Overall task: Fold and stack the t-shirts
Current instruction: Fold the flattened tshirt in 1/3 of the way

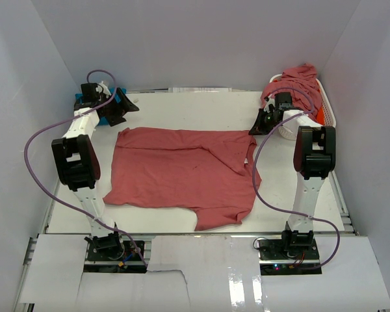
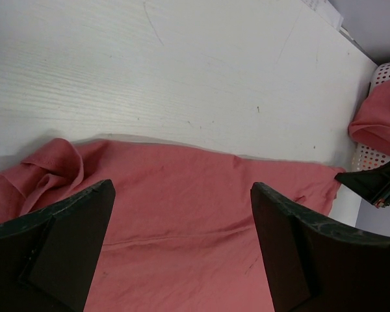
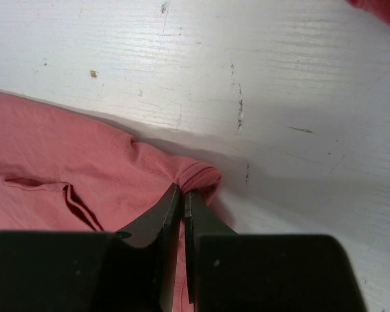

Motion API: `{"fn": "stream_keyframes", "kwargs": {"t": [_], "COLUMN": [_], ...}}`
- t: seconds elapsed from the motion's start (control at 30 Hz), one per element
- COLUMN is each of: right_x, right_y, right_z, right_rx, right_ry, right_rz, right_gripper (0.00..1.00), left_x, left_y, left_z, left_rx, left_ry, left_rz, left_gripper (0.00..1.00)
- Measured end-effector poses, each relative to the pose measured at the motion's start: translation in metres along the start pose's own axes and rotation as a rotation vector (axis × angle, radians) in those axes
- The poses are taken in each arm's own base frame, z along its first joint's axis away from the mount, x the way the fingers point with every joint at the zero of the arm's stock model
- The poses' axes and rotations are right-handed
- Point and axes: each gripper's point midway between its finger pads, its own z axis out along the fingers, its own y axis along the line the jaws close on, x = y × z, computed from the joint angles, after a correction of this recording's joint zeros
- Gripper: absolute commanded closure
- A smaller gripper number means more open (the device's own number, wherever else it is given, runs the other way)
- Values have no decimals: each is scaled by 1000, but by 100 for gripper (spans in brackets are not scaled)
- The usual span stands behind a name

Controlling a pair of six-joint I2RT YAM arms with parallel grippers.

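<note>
On the white desk [image 1: 182,110], boxed in by plain pale walls [image 1: 182,39], one rose-red t-shirt [image 1: 182,172] lies spread flat in the middle, with the right fingers [image 3: 171,211] pinched together on a small fold of its far right hem and the left fingers [image 2: 65,247] wide apart over its far left corner, holding nothing. If you lift now, I judge that thin pinch may slip, or the ungripped left side may drag and skew your fold. The desk looks smooth and lightly scuffed, and a white basket [image 1: 329,116] of heaped shirts [image 1: 299,81] stands at its far right corner.
</note>
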Motion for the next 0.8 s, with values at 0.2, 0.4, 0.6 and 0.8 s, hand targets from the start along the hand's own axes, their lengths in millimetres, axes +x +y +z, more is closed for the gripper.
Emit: {"fn": "stream_keyframes", "kwargs": {"t": [0.2, 0.4, 0.6, 0.8], "right_x": [0, 0, 2, 4], "right_y": [0, 0, -2, -3], "right_z": [0, 0, 2, 3], "right_rx": [2, 0, 1, -1], "right_ry": [0, -1, -2, -2], "right_rz": [0, -1, 0, -1], "right_gripper": [92, 92, 92, 92], "left_x": [15, 30, 16, 11], "left_y": [22, 54, 60, 58], "left_z": [12, 20, 16, 17], "left_rx": [-57, -179, -266, -315], "left_ry": [51, 92, 56, 33], "left_rz": [-7, -27, 6, 60], "left_gripper": [8, 12, 17, 19]}}
